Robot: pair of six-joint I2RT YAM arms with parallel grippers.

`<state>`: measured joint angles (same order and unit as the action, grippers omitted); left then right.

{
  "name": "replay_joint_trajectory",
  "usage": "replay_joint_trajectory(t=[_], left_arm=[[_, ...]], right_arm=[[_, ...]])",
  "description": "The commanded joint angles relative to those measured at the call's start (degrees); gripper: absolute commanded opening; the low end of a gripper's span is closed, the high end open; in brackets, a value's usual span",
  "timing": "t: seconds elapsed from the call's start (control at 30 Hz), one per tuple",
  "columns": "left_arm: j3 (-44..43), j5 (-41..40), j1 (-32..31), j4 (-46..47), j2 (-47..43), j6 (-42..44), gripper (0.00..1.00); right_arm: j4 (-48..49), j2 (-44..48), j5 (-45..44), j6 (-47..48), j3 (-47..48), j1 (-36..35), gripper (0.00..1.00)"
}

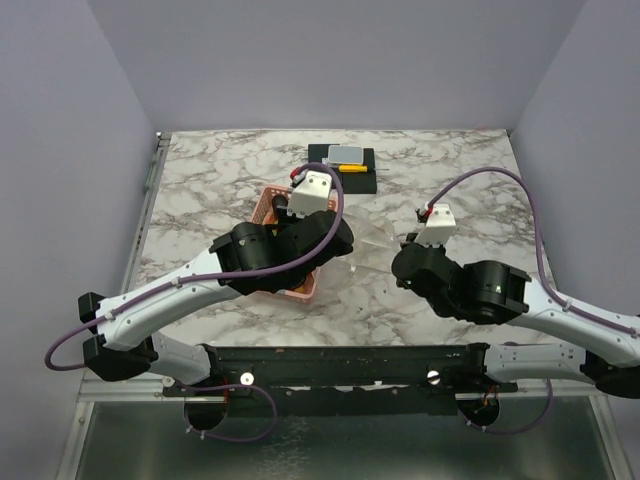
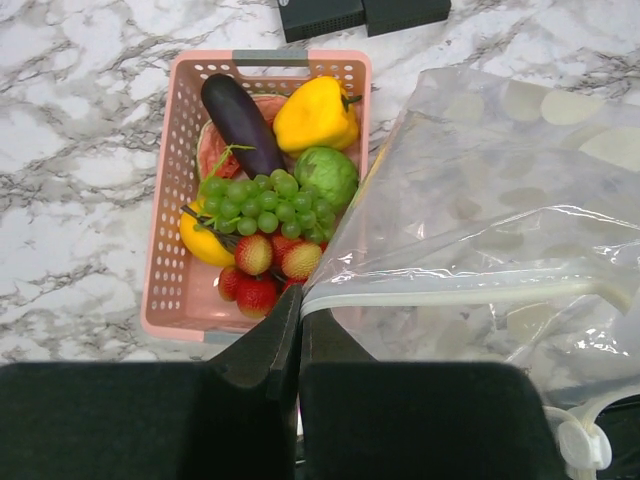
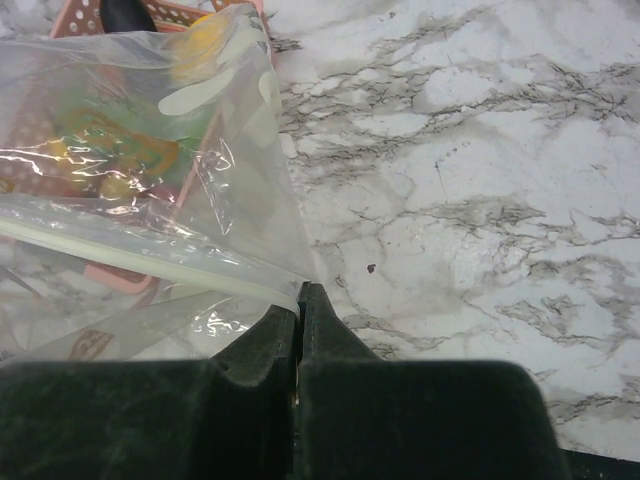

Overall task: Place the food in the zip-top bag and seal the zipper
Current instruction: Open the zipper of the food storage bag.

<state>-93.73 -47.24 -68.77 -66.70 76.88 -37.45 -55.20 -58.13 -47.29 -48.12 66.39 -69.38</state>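
Both arms are white and black, looped with purple cables.

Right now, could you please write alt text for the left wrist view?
The shut left tool pinches the zipper edge of a clear bag over a marble table. Beside it, a pink basket holds an eggplant, a yellow pepper, grapes and strawberries.

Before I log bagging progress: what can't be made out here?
- Top view: food in the pink basket, hidden under the left arm.
- Right wrist view: the basket's contents, blurred behind the zip-top bag.
- Left wrist view: bag's right end, cut by the frame edge.
- Any view: whether the zipper is sealed; too thin to tell.
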Motion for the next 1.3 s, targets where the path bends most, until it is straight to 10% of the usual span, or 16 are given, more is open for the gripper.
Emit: replay_joint_trajectory(t=[0.0, 0.87, 1.27], left_arm=[[-1.9, -6.9, 0.4, -5.7, -0.7, 0.9, 0.00], [-9.0, -20.4, 0.4, -2.3, -7.6, 4.0, 0.00], [-7.4, -31.3, 0.5, -10.2, -6.0, -0.8, 0.00]], right_arm=[[-3.4, -1.0, -1.4, 2.4, 2.7, 0.1, 0.01], [21.2, -21.5, 7.1, 22.3, 23.4, 0.6, 0.01], [25.0, -32.0, 13.3, 23.9, 35.2, 3.0, 0.43]])
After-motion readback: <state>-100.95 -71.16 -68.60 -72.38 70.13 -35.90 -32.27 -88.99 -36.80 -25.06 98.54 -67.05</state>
